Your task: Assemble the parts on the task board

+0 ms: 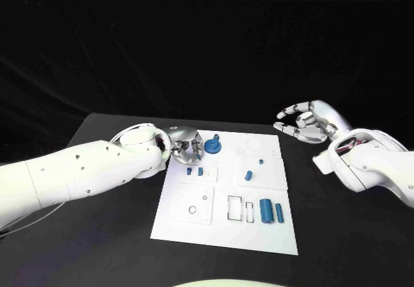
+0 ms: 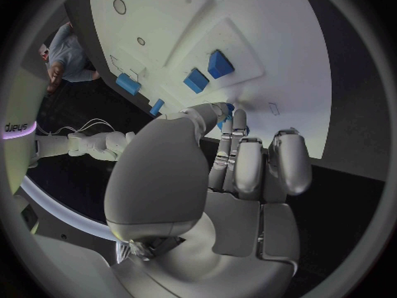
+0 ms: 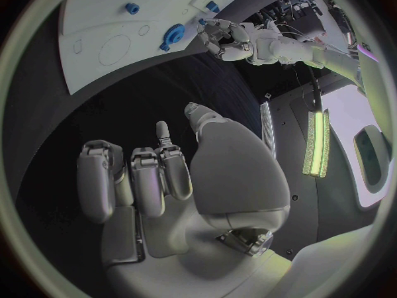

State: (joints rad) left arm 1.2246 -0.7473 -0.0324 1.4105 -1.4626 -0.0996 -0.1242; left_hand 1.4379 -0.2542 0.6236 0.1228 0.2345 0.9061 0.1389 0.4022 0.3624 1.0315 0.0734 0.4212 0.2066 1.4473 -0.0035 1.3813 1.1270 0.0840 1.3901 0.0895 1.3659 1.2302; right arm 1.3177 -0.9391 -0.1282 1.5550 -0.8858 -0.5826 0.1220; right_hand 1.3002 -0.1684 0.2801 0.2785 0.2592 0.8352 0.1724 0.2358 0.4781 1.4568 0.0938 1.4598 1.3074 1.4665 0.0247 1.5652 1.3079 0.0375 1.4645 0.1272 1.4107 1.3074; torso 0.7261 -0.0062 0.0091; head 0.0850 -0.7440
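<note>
Left silver hand (image 1: 183, 146) at the far-left corner of the flat white task board (image 1: 226, 236), fingers curled beside the round blue gear-like part (image 1: 212, 147), grip impossible to tell; right silver hand (image 1: 306, 124) raised off-board, fingers loosely curled, holding nothing.

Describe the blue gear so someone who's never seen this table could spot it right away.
Start at the white task board in the middle of the black table and go to its far edge, on the robot's left. The blue gear lies there, right by the left hand. It is the one round, toothed part; the other blue parts are small pegs and cylinders.
</note>
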